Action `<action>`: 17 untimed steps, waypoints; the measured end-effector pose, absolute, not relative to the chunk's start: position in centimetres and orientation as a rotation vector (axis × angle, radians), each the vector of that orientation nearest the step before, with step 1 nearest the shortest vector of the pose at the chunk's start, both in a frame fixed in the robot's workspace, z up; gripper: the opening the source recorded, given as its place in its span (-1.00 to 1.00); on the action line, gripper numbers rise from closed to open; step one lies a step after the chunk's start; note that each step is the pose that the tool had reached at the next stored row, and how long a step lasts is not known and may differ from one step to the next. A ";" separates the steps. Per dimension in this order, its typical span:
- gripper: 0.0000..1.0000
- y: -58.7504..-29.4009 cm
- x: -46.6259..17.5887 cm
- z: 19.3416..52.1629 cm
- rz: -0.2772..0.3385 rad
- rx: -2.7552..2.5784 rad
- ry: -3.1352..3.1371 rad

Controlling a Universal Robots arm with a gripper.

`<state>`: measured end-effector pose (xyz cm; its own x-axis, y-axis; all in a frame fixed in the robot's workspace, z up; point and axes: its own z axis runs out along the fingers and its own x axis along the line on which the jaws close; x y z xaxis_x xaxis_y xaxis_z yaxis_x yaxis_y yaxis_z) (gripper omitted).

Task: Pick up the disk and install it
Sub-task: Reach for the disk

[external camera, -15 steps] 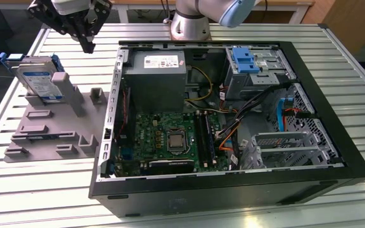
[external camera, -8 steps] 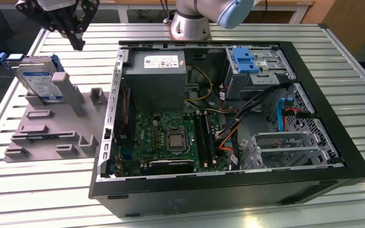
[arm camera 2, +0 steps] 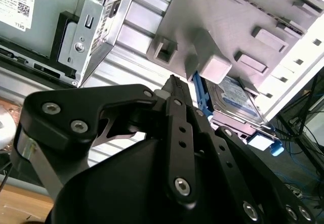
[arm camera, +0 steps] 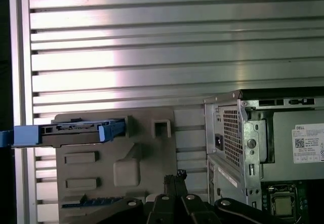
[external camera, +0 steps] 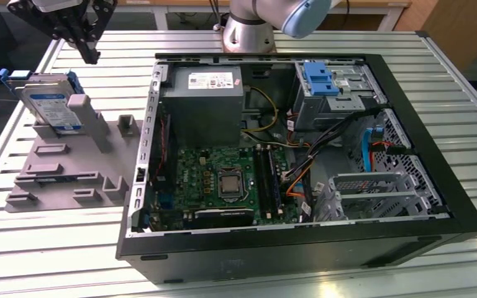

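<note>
Disk [external camera: 52,105] stands on its edge in a grey holder [external camera: 72,167], tipped back a little. The holder lies on the table [external camera: 56,248], at the exterior view's left, just beside the big open computer case [external camera: 437,205]. The disk is silver with a white and blue label and has blue rails on its sides.

The tool [external camera: 91,57] hangs in the air above the disk and does not touch it. Its two black fingers are pressed together at the tips, and nothing is between them.

The exterior view looks down into the case. It shows a green board [external camera: 222,180], a grey metal box [external camera: 201,99] with a white sticker, and a blue bracket [external camera: 317,77] near the far side.

The first wrist view shows the disk [arm camera: 71,130] from its thin edge, with the blue rail ends sticking out of the holder. The second wrist view shows the flat label side of the disk [arm camera 2: 238,100] past the closed tool [arm camera 2: 173,80].
</note>
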<state>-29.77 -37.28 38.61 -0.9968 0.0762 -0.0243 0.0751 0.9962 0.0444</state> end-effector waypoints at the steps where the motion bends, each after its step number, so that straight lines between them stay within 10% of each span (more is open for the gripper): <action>1: -0.79 -37.3 -29.8 38.6 0.068 0.118 3.113; 17: -0.79 -37.2 -30.8 38.6 0.068 0.118 3.113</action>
